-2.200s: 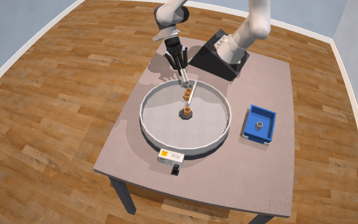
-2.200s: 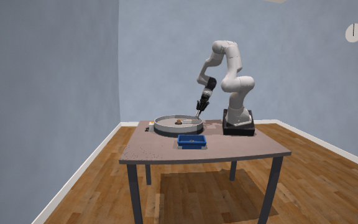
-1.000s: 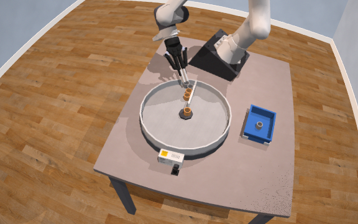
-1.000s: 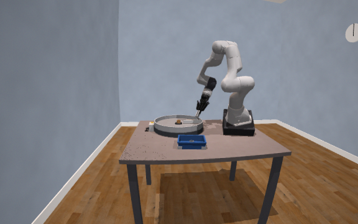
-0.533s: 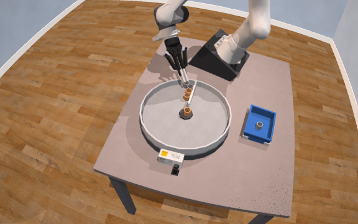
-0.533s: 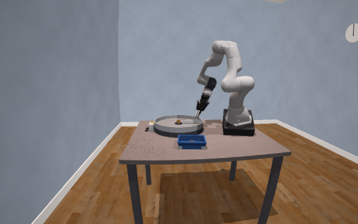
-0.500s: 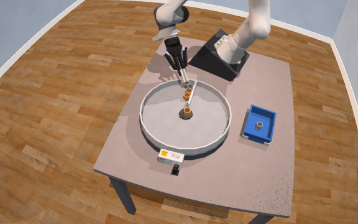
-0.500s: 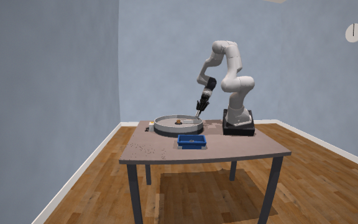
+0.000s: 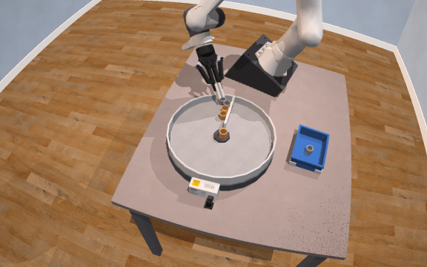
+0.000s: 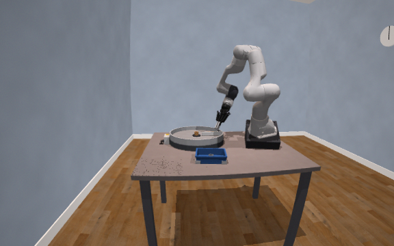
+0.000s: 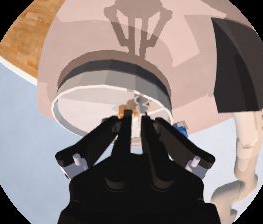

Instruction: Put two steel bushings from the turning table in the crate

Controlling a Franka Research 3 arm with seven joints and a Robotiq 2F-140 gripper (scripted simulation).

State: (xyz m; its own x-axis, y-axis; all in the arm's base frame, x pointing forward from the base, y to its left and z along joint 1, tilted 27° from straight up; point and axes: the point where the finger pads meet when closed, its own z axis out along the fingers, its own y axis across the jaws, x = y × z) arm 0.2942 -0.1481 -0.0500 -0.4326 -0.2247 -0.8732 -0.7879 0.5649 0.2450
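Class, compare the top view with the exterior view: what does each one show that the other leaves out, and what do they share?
Only the top view shows the two orange bushings by the white bar near the rim and a steel bushing beside the claw.

Only the exterior view shows a round wall clock.

Both show the round turning table, the blue crate holding one steel bushing, and the arm's black base.
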